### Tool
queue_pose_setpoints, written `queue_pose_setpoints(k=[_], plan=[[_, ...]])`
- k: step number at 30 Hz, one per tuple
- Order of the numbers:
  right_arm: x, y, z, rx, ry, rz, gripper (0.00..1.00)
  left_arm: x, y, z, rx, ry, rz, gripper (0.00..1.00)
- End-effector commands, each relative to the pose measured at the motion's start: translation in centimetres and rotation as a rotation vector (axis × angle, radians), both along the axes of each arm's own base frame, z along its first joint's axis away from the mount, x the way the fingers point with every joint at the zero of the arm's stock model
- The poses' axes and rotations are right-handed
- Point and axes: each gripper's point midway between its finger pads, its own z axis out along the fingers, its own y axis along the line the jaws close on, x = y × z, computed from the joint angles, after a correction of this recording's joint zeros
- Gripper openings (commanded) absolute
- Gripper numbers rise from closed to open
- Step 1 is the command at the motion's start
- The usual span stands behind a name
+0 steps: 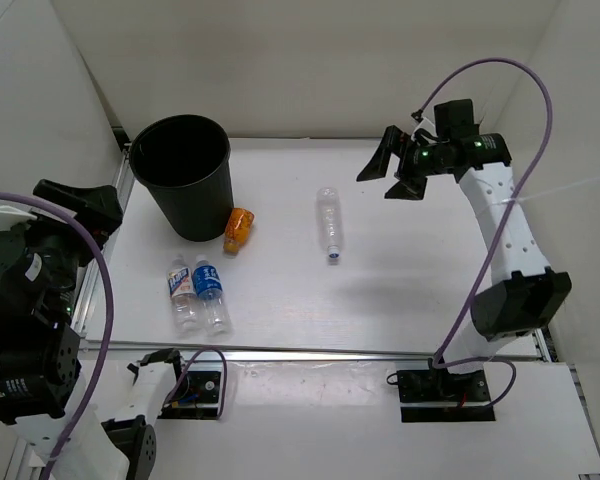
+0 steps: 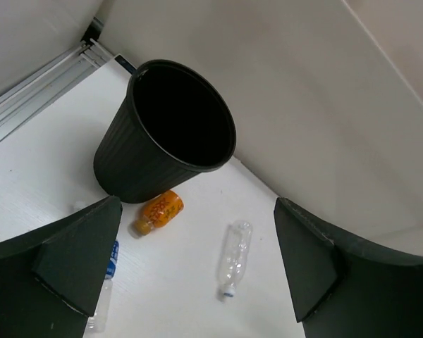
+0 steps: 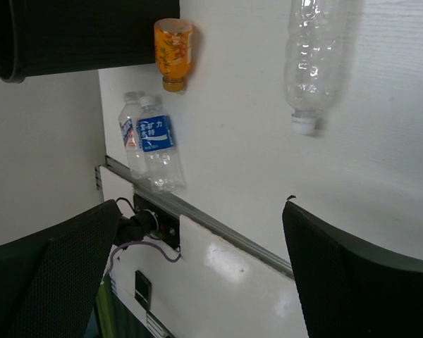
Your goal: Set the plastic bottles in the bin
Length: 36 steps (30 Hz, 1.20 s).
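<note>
While the left gripper hangs above the white table with its two black fingers spread wide and nothing between them, every bottle lies loose on the surface below. Ahead of those fingers, above the gap in the left wrist view, stands the large round tapered black plastic bin, upright and open-mouthed. Two clear plastic bottles with blue and white labels lie side by side, touching, near the bin's foot. In the left wrist view only one of them shows, partly hidden behind the edge of the left-hand finger. Just beside the bin's base lies the short orange-amber plastic bottle, on its side, seen in the gap nearer that same finger. Farther right lies the clear plastic bottle with the blue cap, apart from the others and within the gap toward the other finger, its cap pointing to the table's near edge. Well right of it the right gripper is raised off the table, its fingers likewise parted and holding nothing. In its wrist view the blue-capped bottle lies beyond the finger on the picture's right, cap toward the fingers, while the orange-amber bottle and the labelled pair lie beyond the finger on the left, all untouched.
</note>
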Motion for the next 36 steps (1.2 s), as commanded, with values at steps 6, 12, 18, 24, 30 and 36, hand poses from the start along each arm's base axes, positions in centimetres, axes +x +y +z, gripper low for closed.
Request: queue_pose_setpoints(k=[6,12,18,24,30,36], plan=[[6.6,2.8,-5.8,-0.099,-0.046,0.11,1.0,0.5,0.9,-1.3,0.12,0.081,0.0,1.0],[12.6,5.3,-10.7,-0.249,-0.012,0.092,1.0,2.2,3.8,-3.5,0.202,0.217,0.119,1.0],[15.6,6.0,-15.7,-0.295,0.018,0.07,1.0,3.9,4.9,-5.5,0.209,0.275,0.164,1.0],[15.3,6.2,-20.8,-0.331,0.092,0.093,1.0,5.1,5.3,-7.2,0.212,0.347,0.174,1.0],[14.7,8.4,-24.6,-0.318,0.154,0.141,1.0,6.6,5.5,-8.5,0.221,0.403,0.165,1.0],[13.3,10.2,-27.5,-0.311,0.222,0.171,0.89,7.2,5.2,-7.9,0.226,0.415,0.14,1.0]])
